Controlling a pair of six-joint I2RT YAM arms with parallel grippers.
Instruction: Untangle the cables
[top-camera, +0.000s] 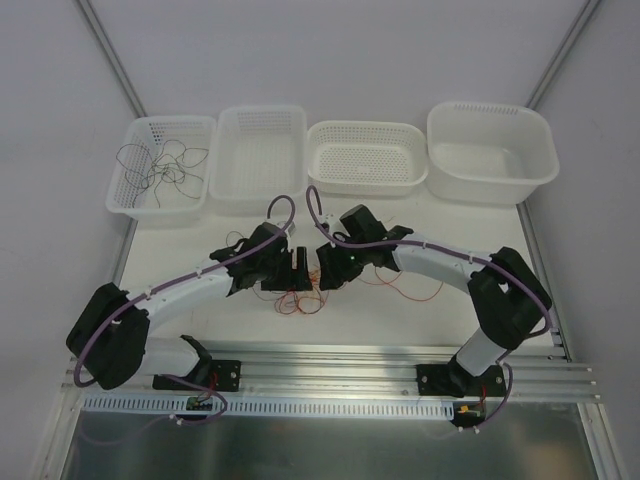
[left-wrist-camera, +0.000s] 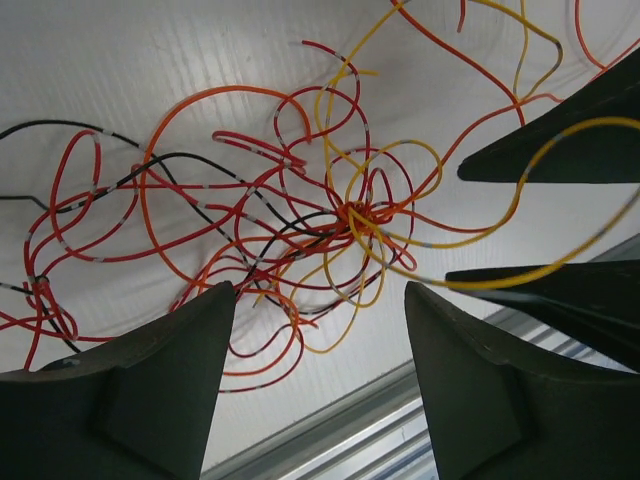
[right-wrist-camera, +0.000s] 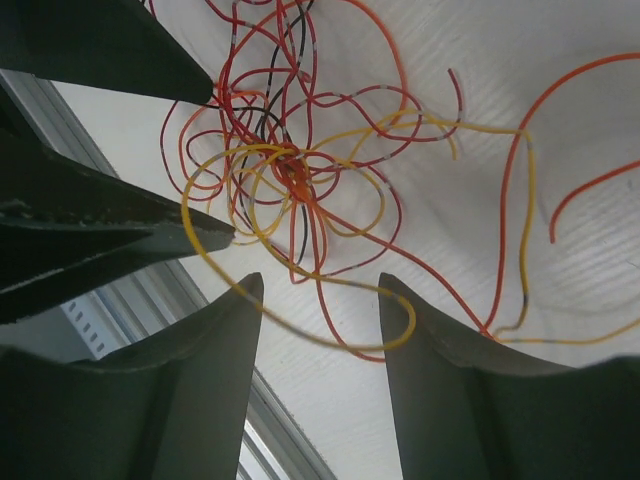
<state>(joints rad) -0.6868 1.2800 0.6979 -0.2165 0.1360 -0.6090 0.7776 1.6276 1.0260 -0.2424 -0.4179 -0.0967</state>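
Note:
The cables (top-camera: 300, 298) lie in a tangle on the white table between my two arms: red, dark red, orange, yellow and black wires knotted together (left-wrist-camera: 350, 215) (right-wrist-camera: 290, 175). My left gripper (top-camera: 290, 268) (left-wrist-camera: 320, 290) hovers just above the tangle, open, with nothing between its fingers. My right gripper (top-camera: 325, 265) (right-wrist-camera: 320, 282) faces it tip to tip and is also open. A yellow loop (right-wrist-camera: 400, 320) hangs across the gap between the right fingers and runs around them (left-wrist-camera: 560, 265). Thin dark grey wires (top-camera: 160, 165) lie in the leftmost basket.
Several white baskets stand in a row at the back: the leftmost one (top-camera: 120, 195), a second (top-camera: 260, 150), a third (top-camera: 367, 160) and a solid tub (top-camera: 490, 150). An aluminium rail (top-camera: 330, 365) (left-wrist-camera: 400, 410) runs along the near table edge close under the grippers.

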